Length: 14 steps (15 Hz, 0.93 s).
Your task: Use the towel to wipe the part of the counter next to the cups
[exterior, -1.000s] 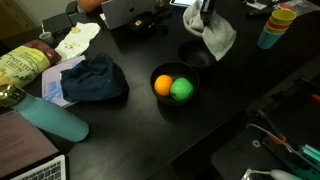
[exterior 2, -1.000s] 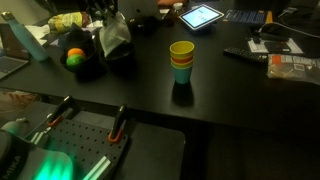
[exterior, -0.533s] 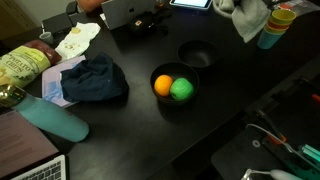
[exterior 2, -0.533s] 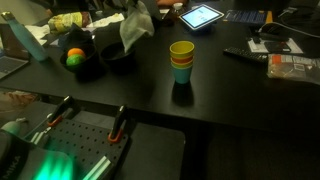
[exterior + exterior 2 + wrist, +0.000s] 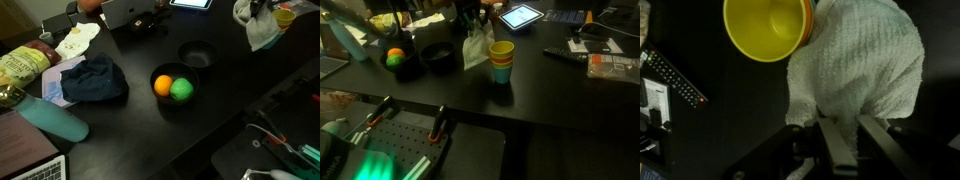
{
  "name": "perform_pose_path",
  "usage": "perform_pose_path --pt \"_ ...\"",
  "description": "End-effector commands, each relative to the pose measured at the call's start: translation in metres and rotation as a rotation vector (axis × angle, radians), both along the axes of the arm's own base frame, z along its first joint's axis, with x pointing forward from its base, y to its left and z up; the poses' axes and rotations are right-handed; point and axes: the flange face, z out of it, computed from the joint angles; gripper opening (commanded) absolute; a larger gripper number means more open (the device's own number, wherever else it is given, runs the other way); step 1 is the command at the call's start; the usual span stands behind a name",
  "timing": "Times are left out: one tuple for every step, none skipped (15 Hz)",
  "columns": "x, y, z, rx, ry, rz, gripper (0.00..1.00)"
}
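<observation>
Towel (image 5: 477,48): you are swinging it away from the empty bowl (image 5: 197,53), where it was hanging a second ago, over to the cups (image 5: 501,60).
Claw (image 5: 854,128): its fingers are pinching the towel's bunched top, closing nearly all the way on the cloth.
Towel's place: it is dangling just beside the stacked cups, on their bowl side.
Cups: a yellow one is sitting on top, looking close against the cloth.
Surface (image 5: 550,95): it is carrying a remote (image 5: 670,78) beyond the cups.
</observation>
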Motion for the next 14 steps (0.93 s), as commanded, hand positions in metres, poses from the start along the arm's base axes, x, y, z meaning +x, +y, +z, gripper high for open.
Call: perform_pose_path --pt "-0.007 -0.015 -0.035 0.100 -0.051 -0.021 0.06" --pt "-0.010 -0.016 -0.046 0.121 -0.048 -0.018 0.06" --pt "-0.014 -0.013 -0.057 0.146 -0.033 -0.019 0.06" --pt "-0.017 -0.009 -0.066 0.168 -0.017 -0.008 0.06" --pt "-0.019 -0.005 -0.072 0.185 0.000 0.007 0.06" --pt "-0.020 -0.001 -0.078 0.203 0.024 0.027 0.06" --pt "-0.019 0.002 -0.084 0.212 0.042 0.048 0.06" --pt "-0.017 0.004 -0.088 0.221 0.052 0.062 0.06" --pt "-0.014 0.005 -0.093 0.231 0.061 0.074 0.06" --pt "-0.011 0.005 -0.097 0.234 0.070 0.089 0.06" --pt "-0.008 0.006 -0.102 0.238 0.080 0.096 0.06" --pt "-0.005 0.007 -0.107 0.245 0.086 0.105 0.06" --pt "-0.004 0.008 -0.113 0.253 0.090 0.115 0.06" --pt "-0.004 0.010 -0.119 0.262 0.095 0.121 0.06"
